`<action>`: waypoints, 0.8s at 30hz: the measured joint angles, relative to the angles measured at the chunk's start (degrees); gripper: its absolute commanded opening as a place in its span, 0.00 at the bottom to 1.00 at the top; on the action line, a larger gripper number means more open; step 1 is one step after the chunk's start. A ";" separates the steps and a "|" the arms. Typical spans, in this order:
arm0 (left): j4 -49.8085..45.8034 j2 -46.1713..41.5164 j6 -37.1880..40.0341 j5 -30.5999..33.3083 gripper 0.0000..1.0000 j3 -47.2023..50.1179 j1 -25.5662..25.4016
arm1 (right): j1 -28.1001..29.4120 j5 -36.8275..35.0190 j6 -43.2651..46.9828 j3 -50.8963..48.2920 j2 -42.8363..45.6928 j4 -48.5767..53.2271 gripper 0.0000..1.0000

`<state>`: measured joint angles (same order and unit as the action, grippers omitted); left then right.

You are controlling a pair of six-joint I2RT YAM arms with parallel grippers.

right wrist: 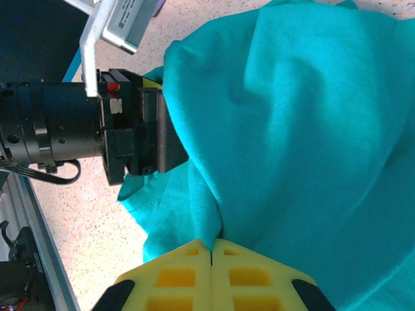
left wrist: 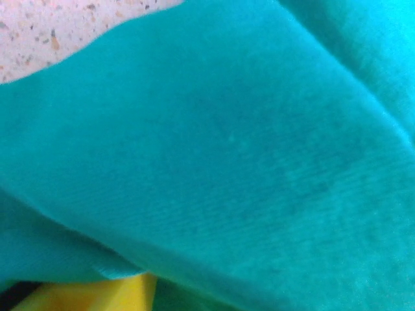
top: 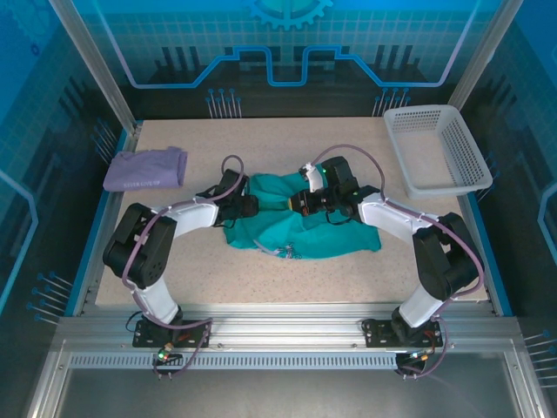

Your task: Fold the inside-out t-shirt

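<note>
I count two arms, a left arm [top: 165,233] and a right arm [top: 409,228], and two claws, the left claw [top: 251,207] and right claw [right wrist: 211,246]. One t-shirt [top: 305,233] lies at both claws. One purple garment [top: 144,168] sits well left of the left claw, one basket [top: 471,153] right of the right claw, one table [top: 287,280].

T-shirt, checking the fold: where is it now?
In the top view the t-shirt lies centre, between the purple garment at left and the basket at right.

The t-shirt [top: 305,235] lies centred on the table [top: 261,280], folded garment [top: 144,168] back-left, basket [top: 448,185] back-right.
</note>
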<state>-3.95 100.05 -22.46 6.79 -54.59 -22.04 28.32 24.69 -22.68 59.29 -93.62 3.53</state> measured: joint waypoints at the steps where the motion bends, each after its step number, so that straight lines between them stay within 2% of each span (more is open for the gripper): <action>1: 0.02 0.24 0.17 0.28 0.39 -0.28 0.07 | 0.00 0.00 0.11 0.15 0.00 0.00 0.00; 4: 0.02 0.39 0.85 1.25 0.37 -0.87 0.17 | -0.02 0.00 0.46 0.72 0.00 0.22 0.00; 9: 0.22 0.39 1.64 2.56 0.42 -1.27 0.17 | -0.02 0.00 0.63 0.94 0.00 0.44 0.00; 18: 1.90 0.39 1.66 3.08 0.45 -1.18 0.17 | -0.07 0.02 0.63 0.94 0.00 0.46 0.00; 22: 3.69 0.39 1.90 3.08 0.35 -1.14 0.17 | -0.13 0.28 0.61 1.09 -0.09 0.48 0.00; 24: 4.35 0.39 1.92 3.08 0.24 -1.14 0.26 | -0.20 0.52 0.61 1.44 -0.24 0.48 0.00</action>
<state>0.40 100.44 -20.53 9.87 -55.72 -21.78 28.12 25.21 -22.06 60.73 -93.86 4.01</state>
